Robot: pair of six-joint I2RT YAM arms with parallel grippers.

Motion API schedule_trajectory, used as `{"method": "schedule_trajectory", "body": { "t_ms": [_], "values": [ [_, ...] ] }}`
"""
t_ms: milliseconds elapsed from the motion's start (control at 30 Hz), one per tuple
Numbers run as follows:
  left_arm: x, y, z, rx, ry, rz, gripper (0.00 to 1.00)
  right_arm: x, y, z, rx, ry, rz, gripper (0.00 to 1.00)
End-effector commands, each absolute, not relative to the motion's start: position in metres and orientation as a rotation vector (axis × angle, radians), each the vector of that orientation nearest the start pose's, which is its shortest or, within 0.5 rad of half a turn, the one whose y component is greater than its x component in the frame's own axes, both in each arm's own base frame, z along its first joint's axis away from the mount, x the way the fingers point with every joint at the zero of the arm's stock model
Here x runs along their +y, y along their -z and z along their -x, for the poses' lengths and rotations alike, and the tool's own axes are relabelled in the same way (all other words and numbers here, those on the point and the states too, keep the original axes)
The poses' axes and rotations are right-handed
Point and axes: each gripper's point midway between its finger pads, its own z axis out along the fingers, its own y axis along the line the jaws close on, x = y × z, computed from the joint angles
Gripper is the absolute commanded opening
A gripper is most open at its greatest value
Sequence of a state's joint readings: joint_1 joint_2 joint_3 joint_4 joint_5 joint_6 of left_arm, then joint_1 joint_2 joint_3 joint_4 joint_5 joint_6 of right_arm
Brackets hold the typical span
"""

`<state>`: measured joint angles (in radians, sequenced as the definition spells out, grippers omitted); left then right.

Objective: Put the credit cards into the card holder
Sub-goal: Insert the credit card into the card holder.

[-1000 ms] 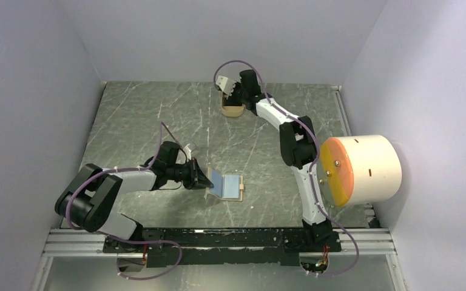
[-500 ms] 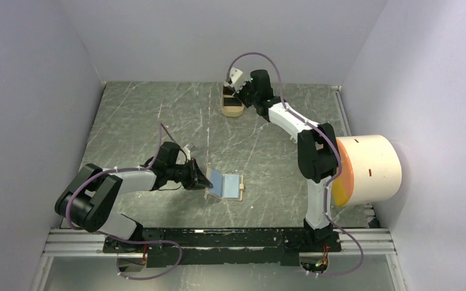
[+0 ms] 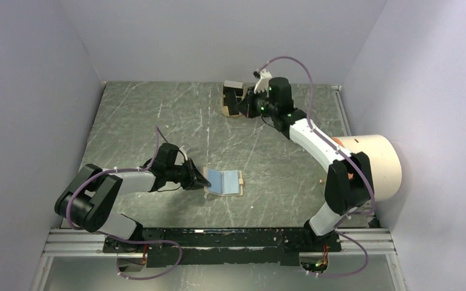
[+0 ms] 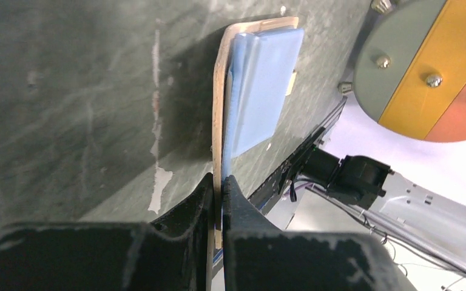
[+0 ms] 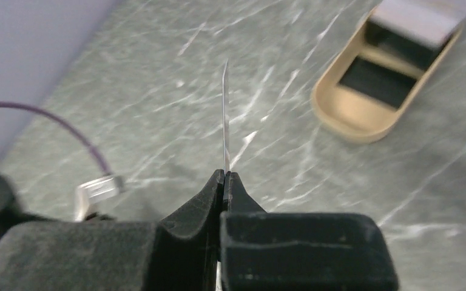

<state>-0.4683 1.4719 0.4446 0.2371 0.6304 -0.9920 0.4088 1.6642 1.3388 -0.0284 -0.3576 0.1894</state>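
Observation:
The card holder (image 3: 226,182) lies open near the table's middle, tan outside, bluish inside. My left gripper (image 3: 202,180) is shut on its left flap; in the left wrist view the tan flap edge (image 4: 218,115) runs between my fingertips and the blue lining (image 4: 262,79) lies beyond. My right gripper (image 3: 250,104) is at the back, shut on a pale credit card (image 3: 241,107) just right of the tan tray. In the right wrist view this card (image 5: 225,121) shows edge-on, upright. More cards stay in the tray: a pale one (image 5: 415,21) and black ones (image 5: 377,82).
The oblong tan tray (image 3: 233,111) stands at the back centre, also showing in the right wrist view (image 5: 349,121). A large cream cylinder (image 3: 373,167) with an orange and yellow face is mounted at the right. Pale walls close in the left, back and right.
My right arm rose from the tray and now holds a pale card beside it. The left gripper stayed on the card holder's flap, which now lies a little flatter.

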Motion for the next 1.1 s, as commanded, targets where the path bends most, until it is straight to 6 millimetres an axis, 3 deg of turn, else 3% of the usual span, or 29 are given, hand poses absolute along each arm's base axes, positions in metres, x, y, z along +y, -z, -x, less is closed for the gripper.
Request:
{"method": "schedule_trajectory", "body": {
  "t_ms": [0, 167, 267, 567, 733, 900, 1067],
  "values": [
    [-0.241, -0.037, -0.217, 2.588, 1.306, 0.474, 0.09, 0.277, -0.221, -0.381, 2.037, -1.071, 0.274, 0.0],
    [-0.235, -0.036, -0.23, 2.541, 1.292, 0.565, 0.09, 0.271, -0.192, -0.341, 2.145, -1.155, 0.222, 0.0],
    [-0.232, -0.032, -0.233, 2.558, 1.249, 0.574, 0.16, 0.271, -0.173, -0.317, 2.214, -1.194, 0.181, 0.0],
    [-0.214, -0.023, -0.21, 2.612, 1.158, 0.585, 0.33, 0.31, -0.129, -0.254, 2.343, -1.315, 0.228, 0.0],
    [-0.206, -0.022, -0.204, 2.617, 1.105, 0.574, 0.34, 0.322, -0.113, -0.243, 2.388, -1.346, 0.207, 0.0],
    [-0.203, -0.019, -0.2, 2.631, 1.082, 0.561, 0.28, 0.317, -0.092, -0.241, 2.448, -1.284, 0.2, 0.0],
    [-0.201, -0.014, -0.198, 2.647, 1.059, 0.561, 0.3, 0.313, -0.071, -0.238, 2.495, -1.244, 0.198, 0.01]
  ]
}}
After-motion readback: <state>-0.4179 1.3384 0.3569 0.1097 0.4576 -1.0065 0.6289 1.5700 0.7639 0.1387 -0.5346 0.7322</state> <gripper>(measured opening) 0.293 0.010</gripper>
